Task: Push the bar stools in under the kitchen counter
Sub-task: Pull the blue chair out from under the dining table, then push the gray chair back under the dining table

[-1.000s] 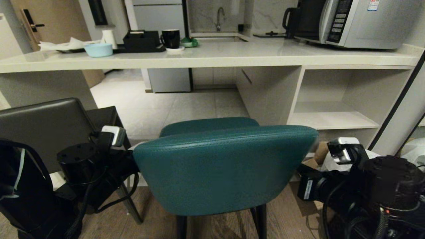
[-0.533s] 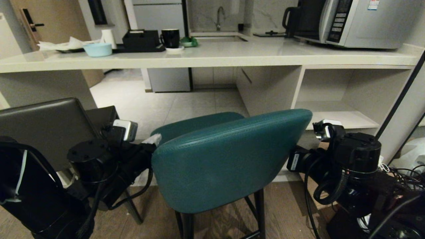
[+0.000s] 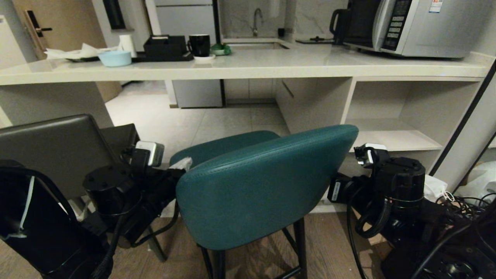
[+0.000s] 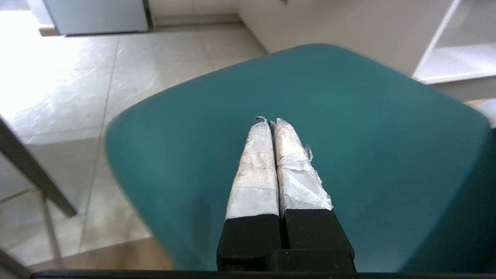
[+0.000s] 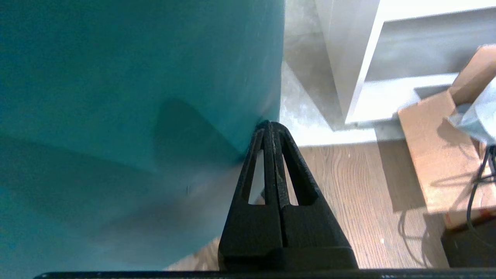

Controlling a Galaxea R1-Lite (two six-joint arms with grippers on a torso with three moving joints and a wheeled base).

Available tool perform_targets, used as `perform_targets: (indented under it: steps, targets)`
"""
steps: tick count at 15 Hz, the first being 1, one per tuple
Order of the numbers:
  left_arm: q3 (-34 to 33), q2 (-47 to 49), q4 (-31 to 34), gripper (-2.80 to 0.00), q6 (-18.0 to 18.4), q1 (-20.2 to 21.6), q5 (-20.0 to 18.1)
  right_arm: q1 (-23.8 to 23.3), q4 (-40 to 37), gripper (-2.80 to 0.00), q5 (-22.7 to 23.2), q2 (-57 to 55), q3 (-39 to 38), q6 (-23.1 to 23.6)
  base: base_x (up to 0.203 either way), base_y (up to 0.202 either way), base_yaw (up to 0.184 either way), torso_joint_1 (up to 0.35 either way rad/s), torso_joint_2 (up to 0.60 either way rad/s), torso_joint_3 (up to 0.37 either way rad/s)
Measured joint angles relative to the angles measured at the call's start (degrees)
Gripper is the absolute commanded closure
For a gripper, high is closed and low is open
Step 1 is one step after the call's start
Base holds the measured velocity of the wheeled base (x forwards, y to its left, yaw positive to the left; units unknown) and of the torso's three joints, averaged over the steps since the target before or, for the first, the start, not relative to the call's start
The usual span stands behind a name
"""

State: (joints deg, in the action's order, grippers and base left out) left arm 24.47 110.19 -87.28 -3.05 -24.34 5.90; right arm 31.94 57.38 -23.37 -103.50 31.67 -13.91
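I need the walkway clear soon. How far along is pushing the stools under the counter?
Done: nothing; both stools stand short of the counter. In hand: the shut left gripper and right gripper flank the teal stool. Left: finishing it, then the grey stool.

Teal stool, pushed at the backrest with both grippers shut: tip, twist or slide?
The teal stool probably twists: its back already sits skewed to the kitchen counter. The right gripper meets the shell's edge, the left gripper sits over the seat, so the push looks uneven. It may tip, being tall on thin black legs. The smooth curved shell could let fingertips slip.
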Motion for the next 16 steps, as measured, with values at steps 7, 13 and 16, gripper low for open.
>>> perform_targets:
  steps: [7,13,16]
  targets:
    - [4.5,-6.3,1.8,0.00,-0.1,12.1,-0.2,-2.0,-0.5,0.00,-1.0,9.0,-4.4,0.2,0.000,0.000,0.000,0.000,0.00,0.000]
    - [1.0,-29.9,23.7,0.00,-0.2,12.1,4.4,-5.5,-10.4,0.00,-1.2,27.0,-6.0,4.7,0.000,0.000,0.000,0.000,0.00,0.000]
    - [0.7,-43.9,40.6,0.00,-0.2,13.1,11.2,-9.2,-19.4,0.00,-1.2,38.5,-6.5,7.2,0.000,0.000,0.000,0.000,0.00,0.000]
